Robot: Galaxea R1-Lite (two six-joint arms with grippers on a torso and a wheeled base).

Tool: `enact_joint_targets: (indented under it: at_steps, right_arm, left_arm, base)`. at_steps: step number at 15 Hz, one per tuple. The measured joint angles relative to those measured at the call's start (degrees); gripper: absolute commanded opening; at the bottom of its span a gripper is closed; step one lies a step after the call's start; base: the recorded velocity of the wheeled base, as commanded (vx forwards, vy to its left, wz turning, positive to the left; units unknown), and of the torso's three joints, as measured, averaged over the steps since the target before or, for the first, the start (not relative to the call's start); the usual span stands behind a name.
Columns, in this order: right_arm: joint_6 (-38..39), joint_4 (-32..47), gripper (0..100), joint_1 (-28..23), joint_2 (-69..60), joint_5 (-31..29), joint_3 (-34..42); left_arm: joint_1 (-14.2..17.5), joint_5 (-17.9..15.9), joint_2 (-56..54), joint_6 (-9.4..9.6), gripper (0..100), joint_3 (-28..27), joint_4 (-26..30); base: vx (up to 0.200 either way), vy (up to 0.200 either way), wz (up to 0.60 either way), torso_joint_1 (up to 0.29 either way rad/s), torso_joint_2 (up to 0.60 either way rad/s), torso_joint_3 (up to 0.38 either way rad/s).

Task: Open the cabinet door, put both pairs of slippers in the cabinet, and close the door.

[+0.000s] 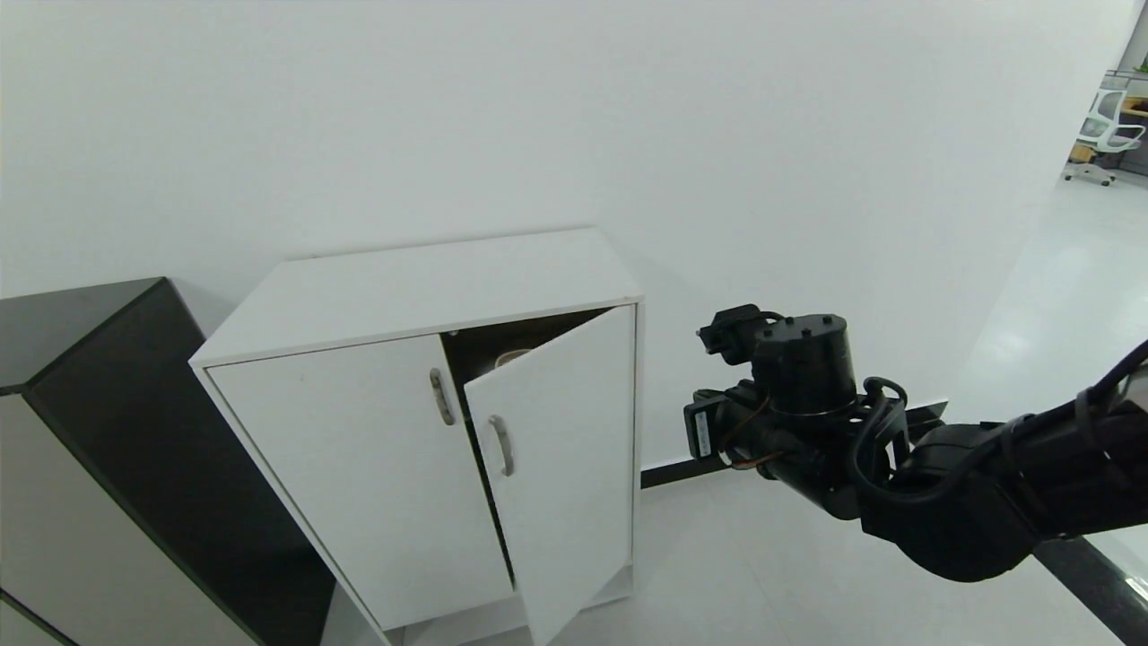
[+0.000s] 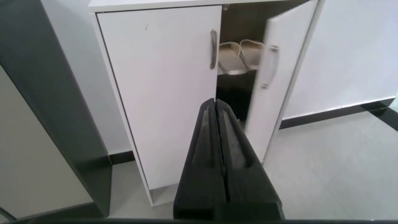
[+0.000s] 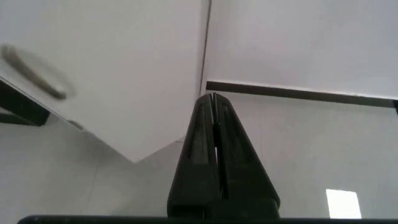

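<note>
— Is the door (image 1: pixel 556 449) shut?
— Ajar, just ahead of the right fingers (image 3: pixel 202 155), pressed together, empty. The slippers (image 2: pixel 239 55), probably both pairs, lie inside, beyond the closed left fingers (image 2: pixel 205 149).
— Push flat near its free edge.

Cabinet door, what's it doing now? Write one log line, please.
right door: ajar | left door: shut | slippers: inside cabinet | left hand: shut, empty | right hand: shut, empty

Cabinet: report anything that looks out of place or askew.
On the cabinet, the right door stands ajar while the left door is shut. Through the gap, slippers sit inside. Nothing looks spilled or damaged.
</note>
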Motion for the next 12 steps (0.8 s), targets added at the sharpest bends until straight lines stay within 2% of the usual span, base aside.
enact_joint_targets:
  at_steps: [5,9,12]
  right_arm:
    - [0.0,-0.1,0,1.6,0.1,1.6,0.9]
    - [-0.1,-4.9,0,1.7,0.1,5.2,3.4]
    - [-0.1,-11.2,0,1.6,0.0,14.6,7.2]
  left_arm:
    - [0.0,0.0,0.0,0.01,0,0.0,0.0]
    - [-0.1,0.0,0.0,0.01,0,0.0,0.0]
    - [0.0,0.0,0.0,0.01,0,0.0,0.0]
  base:
    - [0.0,0.0,0.6,0.004,0.0,0.002]
    - [0.0,0.0,0.0,0.0,0.0,0.0]
    - [0.0,0.0,0.0,0.0,0.0,0.0]
